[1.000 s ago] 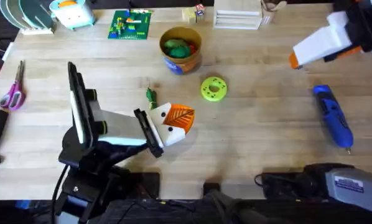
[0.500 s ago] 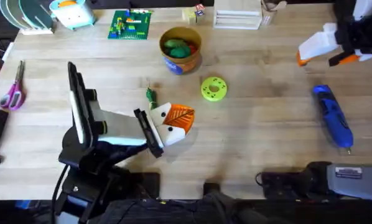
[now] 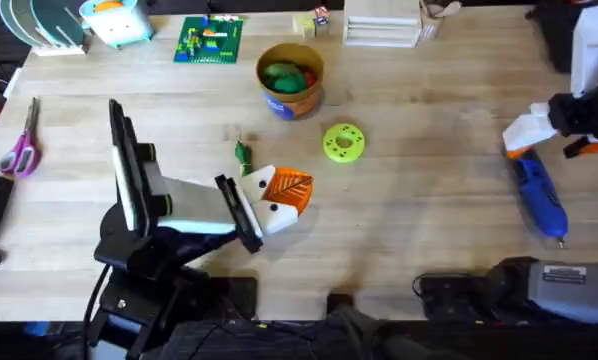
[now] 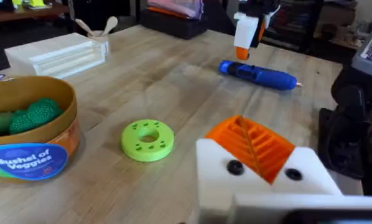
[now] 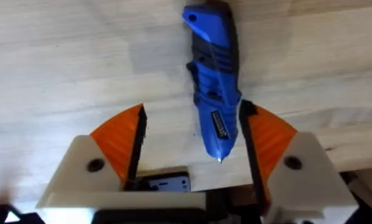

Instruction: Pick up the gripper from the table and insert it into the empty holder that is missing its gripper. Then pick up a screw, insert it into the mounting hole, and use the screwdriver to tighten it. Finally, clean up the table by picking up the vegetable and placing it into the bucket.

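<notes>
The blue screwdriver [image 3: 535,187] [image 4: 258,72] lies on the table at the right, tip toward the near edge. My right gripper [image 3: 531,133] [image 5: 192,118] hangs open over its far end, and its orange pads [image 5: 120,134] straddle the screwdriver [image 5: 213,93]. A small dark-green vegetable [image 3: 242,153] lies left of centre, just beyond my left gripper [image 3: 287,192] [image 4: 254,146], which is shut with nothing in it. Farther back stands the tan bucket [image 3: 291,97] [image 4: 30,158] with green toy vegetables inside. The loose gripper, the holder and the screw are out of view.
A lime-green disc [image 3: 343,142] [image 4: 148,139] sits between the bucket and the screwdriver. Pink-handled scissors [image 3: 21,148] lie at the far left. A green brick plate [image 3: 210,40] and a white slatted box [image 3: 381,26] line the back edge.
My right gripper has come down and toward the near side, from up at the back right to just over the screwdriver's far end. The left arm has not moved.
</notes>
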